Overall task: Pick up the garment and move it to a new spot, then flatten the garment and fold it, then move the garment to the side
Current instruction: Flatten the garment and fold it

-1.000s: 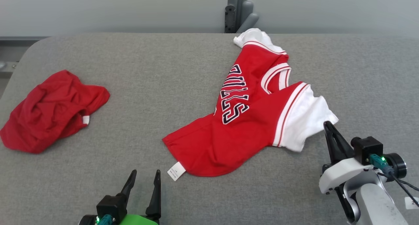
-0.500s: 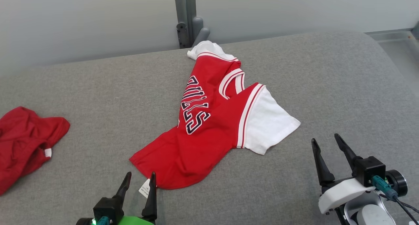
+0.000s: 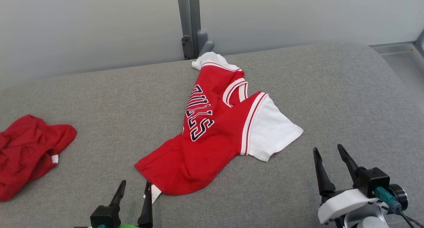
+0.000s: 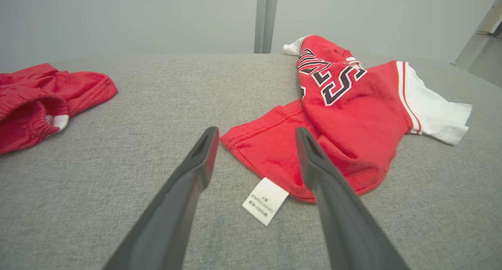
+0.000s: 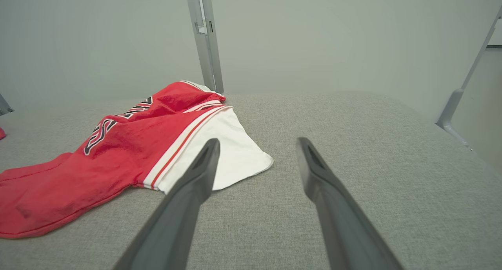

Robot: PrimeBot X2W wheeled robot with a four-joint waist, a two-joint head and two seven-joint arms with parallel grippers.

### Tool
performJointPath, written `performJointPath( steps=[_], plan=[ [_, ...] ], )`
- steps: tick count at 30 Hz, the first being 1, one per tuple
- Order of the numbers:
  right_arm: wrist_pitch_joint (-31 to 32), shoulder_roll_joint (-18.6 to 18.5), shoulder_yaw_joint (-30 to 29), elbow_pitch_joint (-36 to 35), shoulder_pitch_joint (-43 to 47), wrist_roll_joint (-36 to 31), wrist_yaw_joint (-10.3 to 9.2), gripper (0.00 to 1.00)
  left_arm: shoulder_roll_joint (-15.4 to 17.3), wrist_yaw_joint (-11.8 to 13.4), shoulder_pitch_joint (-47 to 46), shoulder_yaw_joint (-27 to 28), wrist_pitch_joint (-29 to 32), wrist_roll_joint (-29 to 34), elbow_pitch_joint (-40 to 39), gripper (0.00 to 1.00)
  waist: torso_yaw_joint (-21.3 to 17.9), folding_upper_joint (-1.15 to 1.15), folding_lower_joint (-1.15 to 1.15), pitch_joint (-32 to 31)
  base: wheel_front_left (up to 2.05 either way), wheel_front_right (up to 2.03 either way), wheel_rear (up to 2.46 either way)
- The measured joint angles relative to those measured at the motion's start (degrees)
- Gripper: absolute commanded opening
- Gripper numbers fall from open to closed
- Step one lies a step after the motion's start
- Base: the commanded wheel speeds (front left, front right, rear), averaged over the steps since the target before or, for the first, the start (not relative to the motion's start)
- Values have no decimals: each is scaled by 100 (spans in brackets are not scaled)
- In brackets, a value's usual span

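Observation:
A red jersey (image 3: pixel 212 135) with white sleeves and dark lettering lies crumpled across the middle of the grey table (image 3: pixel 99 98), one white sleeve (image 3: pixel 273 133) spread toward the right. Its white care label (image 4: pixel 265 201) sticks out at the near hem. My left gripper (image 3: pixel 135 184) stands open just short of that hem, the label lying between its fingers (image 4: pixel 200 160) in the left wrist view. My right gripper (image 3: pixel 327 149) is open, empty, to the right of the white sleeve (image 5: pixel 231 152) and apart from it.
A second red garment (image 3: pixel 28 151) lies bunched at the table's left edge, also in the left wrist view (image 4: pixel 39 101). A grey metal post (image 3: pixel 189 21) rises behind the table's far edge. The table's rounded right corner (image 3: pixel 381 62) drops off toward the floor.
The camera swung right, shifting the whole scene left. The right gripper, shut by the white sleeve a second ago, now stands open and drawn back from it. The jersey's near white sleeve, rumpled before, now lies flatter; the rest lies as before.

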Motion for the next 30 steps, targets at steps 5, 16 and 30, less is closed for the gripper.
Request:
performJointPath(
  steps=[5,16,30],
  plan=[
    [0,29,5,11,5,-9,0,100,0,0,-16,-7,0,13,2,100,-31,0,0,76,0,0,0],
    [0,15,136,3,-378,-14,0,100,-2,-36,-963,-76,0,71,439,100,-33,0,0,729,0,0,0],
    [0,32,84,44,-728,16,0,100,0,19,-1607,263,-4,8,1491,100,49,0,0,1438,0,0,0]
  ],
)
